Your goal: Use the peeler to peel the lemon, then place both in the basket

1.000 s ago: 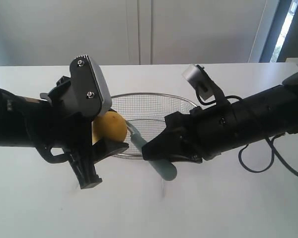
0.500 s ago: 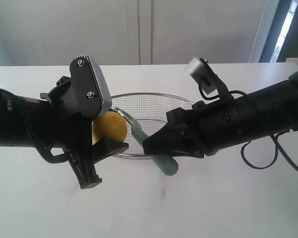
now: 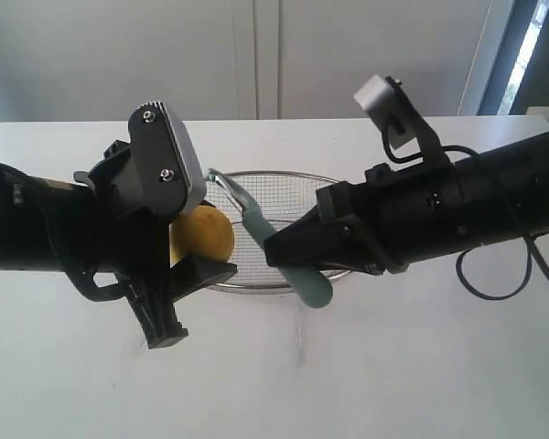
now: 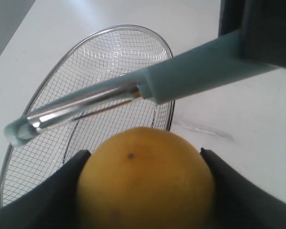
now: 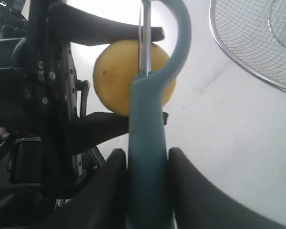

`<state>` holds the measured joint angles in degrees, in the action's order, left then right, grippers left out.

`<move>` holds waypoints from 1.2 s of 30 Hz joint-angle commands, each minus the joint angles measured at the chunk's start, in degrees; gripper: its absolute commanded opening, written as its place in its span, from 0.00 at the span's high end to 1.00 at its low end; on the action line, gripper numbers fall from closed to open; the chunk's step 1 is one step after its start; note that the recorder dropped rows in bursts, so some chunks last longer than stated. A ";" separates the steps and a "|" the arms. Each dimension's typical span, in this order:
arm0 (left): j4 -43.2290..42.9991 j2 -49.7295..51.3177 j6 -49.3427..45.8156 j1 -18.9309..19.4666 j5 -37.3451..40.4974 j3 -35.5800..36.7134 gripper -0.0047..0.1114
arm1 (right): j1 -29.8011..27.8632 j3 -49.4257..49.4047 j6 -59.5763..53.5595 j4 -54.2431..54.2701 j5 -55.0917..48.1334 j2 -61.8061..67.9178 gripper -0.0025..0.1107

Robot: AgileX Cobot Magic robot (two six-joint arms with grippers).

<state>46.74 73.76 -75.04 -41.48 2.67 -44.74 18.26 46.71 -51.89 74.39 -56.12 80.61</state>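
My left gripper [image 3: 197, 251] is shut on the yellow lemon [image 3: 204, 235], held above the white table next to the basket [image 3: 284, 187]. The lemon [image 4: 145, 179] fills the left wrist view between the two dark fingers. My right gripper [image 3: 288, 265] is shut on the pale teal handle of the peeler [image 3: 297, 274]. The peeler's metal blade head [image 3: 229, 187] rises just above and beside the lemon. In the right wrist view the peeler [image 5: 145, 157] stands in front of the lemon [image 5: 117, 78], its blade across the fruit's top. The wire mesh basket [image 4: 93, 57] lies behind both.
The white table [image 3: 393, 366] stretches under both arms, with a pale wall behind. Both black arms crowd the middle, left arm [image 3: 37, 229] and right arm [image 3: 476, 206]. Part of the basket rim [image 5: 248, 62] shows in the right wrist view.
My right gripper has lifted and swung the peeler upward: its blade head rose from beside the lemon to above it, near the basket's far rim. The left gripper and lemon stayed still.
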 commanded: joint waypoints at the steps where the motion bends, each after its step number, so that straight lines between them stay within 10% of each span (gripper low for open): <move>1: 0.94 -0.39 0.04 -0.33 0.52 0.19 0.96 | -0.61 -0.10 -0.81 0.47 -0.54 -2.78 0.98; 36: 0.94 -13.16 4.01 -0.33 3.43 0.19 0.96 | -11.47 4.82 10.99 -26.17 28.22 -9.04 0.98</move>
<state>46.74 62.02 -72.41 -41.48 4.52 -44.62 6.98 52.36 -41.15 48.45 -30.10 71.50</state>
